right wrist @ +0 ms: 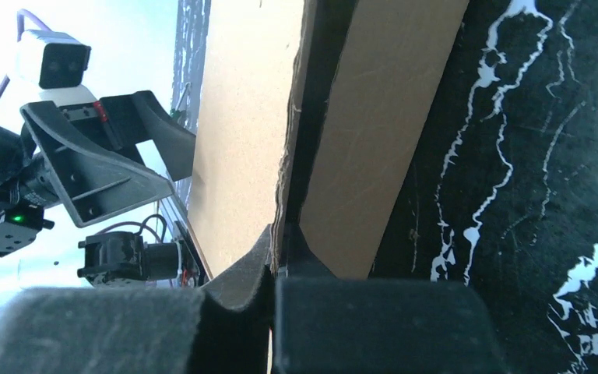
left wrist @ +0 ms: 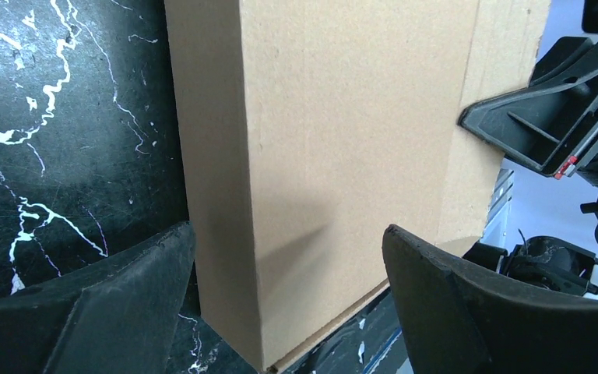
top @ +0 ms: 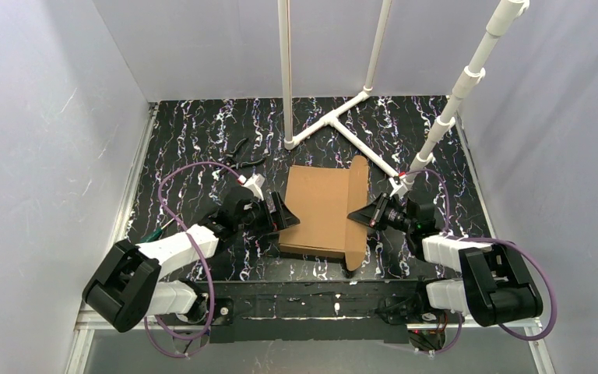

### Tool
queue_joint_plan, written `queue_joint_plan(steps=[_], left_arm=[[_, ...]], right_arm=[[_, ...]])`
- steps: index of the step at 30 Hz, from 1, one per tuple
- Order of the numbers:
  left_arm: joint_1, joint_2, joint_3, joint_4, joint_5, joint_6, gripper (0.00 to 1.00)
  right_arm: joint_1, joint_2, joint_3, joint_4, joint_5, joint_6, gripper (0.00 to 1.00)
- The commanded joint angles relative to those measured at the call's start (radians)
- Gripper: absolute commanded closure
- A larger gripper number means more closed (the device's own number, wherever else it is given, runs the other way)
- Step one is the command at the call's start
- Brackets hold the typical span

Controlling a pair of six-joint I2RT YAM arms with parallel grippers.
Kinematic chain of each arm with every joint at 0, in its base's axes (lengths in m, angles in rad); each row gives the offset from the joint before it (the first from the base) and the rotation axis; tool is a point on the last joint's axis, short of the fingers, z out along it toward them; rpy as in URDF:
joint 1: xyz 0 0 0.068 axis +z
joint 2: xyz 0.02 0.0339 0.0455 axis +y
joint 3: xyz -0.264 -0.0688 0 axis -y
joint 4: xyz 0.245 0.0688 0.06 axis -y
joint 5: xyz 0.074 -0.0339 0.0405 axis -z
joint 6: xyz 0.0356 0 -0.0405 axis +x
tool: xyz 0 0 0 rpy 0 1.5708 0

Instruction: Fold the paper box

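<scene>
The paper box [top: 319,206] lies flat in the middle of the black marbled table, plain brown cardboard with a long flap [top: 356,210] raised along its right side. My right gripper [top: 360,215] is shut on that flap. In the right wrist view the cardboard edge [right wrist: 288,148] runs down between the closed fingers of the gripper [right wrist: 274,253]. My left gripper [top: 284,214] is open at the box's left edge. In the left wrist view the box [left wrist: 335,140] fills the space between the wide-apart fingers of the left gripper [left wrist: 288,232], and neither finger touches it.
A black hand tool [top: 243,156] lies behind the box to the left. A white pipe frame [top: 335,117] stands on the table at the back, with a slanted white pipe [top: 452,109] at the right. Grey walls close in both sides.
</scene>
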State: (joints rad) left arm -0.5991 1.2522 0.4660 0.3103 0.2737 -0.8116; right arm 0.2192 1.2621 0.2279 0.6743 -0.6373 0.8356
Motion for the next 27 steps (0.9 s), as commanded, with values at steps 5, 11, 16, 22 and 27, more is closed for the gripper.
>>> queue_joint_plan(steps=[5, 11, 16, 22, 27], left_arm=[[0.004, -0.053, -0.013, 0.013, -0.011, 0.012, 0.09], [0.004, -0.103, -0.059, 0.016, -0.055, -0.001, 0.02], [0.010, -0.108, -0.061, 0.032, -0.057, 0.022, 0.02], [0.023, -0.033, -0.014, 0.055, 0.018, 0.013, 0.02], [0.026, 0.013, -0.006, 0.095, 0.042, -0.003, 0.02]], right_arm=[[0.008, -0.060, 0.032, -0.010, 0.002, -0.150, 0.99], [0.007, -0.048, 0.075, -0.203, 0.119, -0.276, 0.99], [-0.011, 0.022, 0.094, -0.282, 0.161, -0.282, 0.99], [-0.073, 0.158, 0.139, -0.373, 0.164, -0.290, 0.99], [-0.079, 0.122, 0.125, -0.391, 0.180, -0.332, 0.88]])
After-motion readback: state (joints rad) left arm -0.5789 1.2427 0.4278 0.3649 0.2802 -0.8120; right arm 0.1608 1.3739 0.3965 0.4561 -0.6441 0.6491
